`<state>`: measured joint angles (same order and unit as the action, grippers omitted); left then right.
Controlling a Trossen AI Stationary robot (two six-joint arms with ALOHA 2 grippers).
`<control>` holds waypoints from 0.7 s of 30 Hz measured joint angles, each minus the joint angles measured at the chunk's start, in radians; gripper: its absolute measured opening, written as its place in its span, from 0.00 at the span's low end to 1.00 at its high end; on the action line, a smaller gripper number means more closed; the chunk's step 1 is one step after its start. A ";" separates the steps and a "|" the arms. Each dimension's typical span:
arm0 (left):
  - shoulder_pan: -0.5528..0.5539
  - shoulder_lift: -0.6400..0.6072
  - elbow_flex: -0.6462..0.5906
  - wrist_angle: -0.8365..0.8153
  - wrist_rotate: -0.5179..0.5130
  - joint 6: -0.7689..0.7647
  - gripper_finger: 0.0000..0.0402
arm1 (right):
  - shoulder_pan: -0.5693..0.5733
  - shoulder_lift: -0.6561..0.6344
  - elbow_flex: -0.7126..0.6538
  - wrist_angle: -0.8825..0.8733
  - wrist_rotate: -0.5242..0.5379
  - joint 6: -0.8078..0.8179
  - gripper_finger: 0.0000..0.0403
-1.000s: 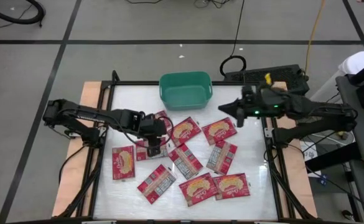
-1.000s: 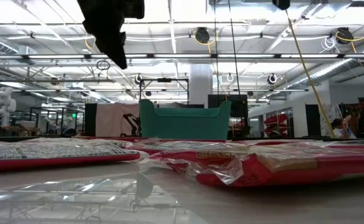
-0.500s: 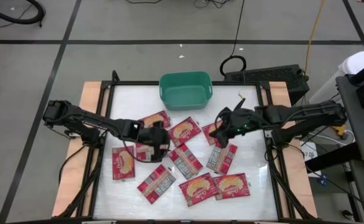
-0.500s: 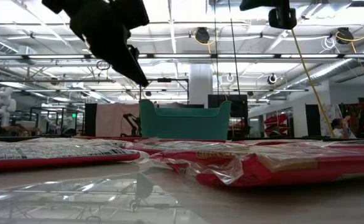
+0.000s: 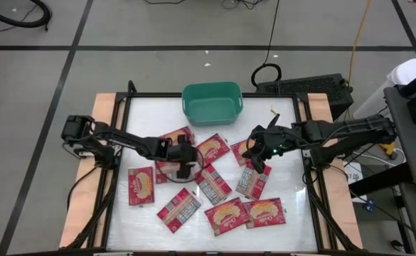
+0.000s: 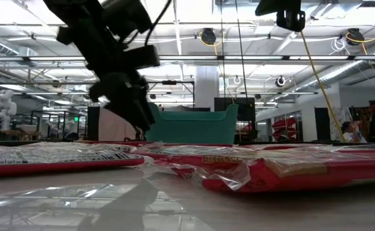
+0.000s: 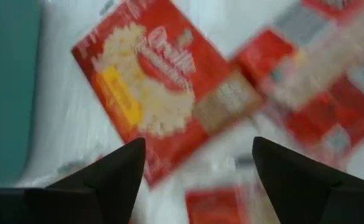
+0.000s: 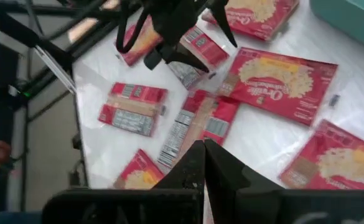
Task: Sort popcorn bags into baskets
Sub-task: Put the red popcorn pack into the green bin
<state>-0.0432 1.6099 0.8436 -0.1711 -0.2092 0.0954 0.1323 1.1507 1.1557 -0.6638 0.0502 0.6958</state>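
Left pincer (image 7: pixel 194 177) hangs wide open and empty over a picture-side-up popcorn bag (image 7: pixel 160 93) just in front of the teal basket (image 5: pixel 212 102). I'd drop straight down and pinch one edge. Right pincer (image 8: pixel 205 163) looks closed, empty, hovering over the bags further right.

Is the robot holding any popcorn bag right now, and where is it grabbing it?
No, nothing is held. The left gripper is open above the bags with nothing between its fingers. The right gripper is shut and empty, above the table.
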 joint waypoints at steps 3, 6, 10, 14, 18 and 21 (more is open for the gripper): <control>0.030 0.011 -0.002 -0.004 0.017 -0.010 0.70 | -0.003 0.000 0.000 -0.024 0.001 -0.030 0.00; 0.049 0.038 -0.001 -0.016 0.045 0.020 0.67 | -0.012 0.000 0.000 -0.040 0.000 -0.055 0.00; 0.056 0.070 -0.002 -0.016 0.054 0.037 0.63 | -0.026 0.000 0.000 -0.048 0.000 -0.077 0.00; 0.056 0.112 -0.001 0.018 0.055 0.039 0.58 | -0.036 0.000 0.000 -0.049 0.000 -0.092 0.00; 0.056 0.160 0.002 0.077 0.078 0.051 0.50 | -0.042 0.000 0.000 -0.049 -0.002 -0.087 0.00; 0.055 0.184 0.004 0.115 0.086 0.073 0.40 | -0.041 0.000 0.000 -0.045 -0.003 -0.066 0.00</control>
<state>0.0120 1.7943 0.8478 -0.0562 -0.1235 0.1689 0.0910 1.1507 1.1553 -0.7084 0.0475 0.6299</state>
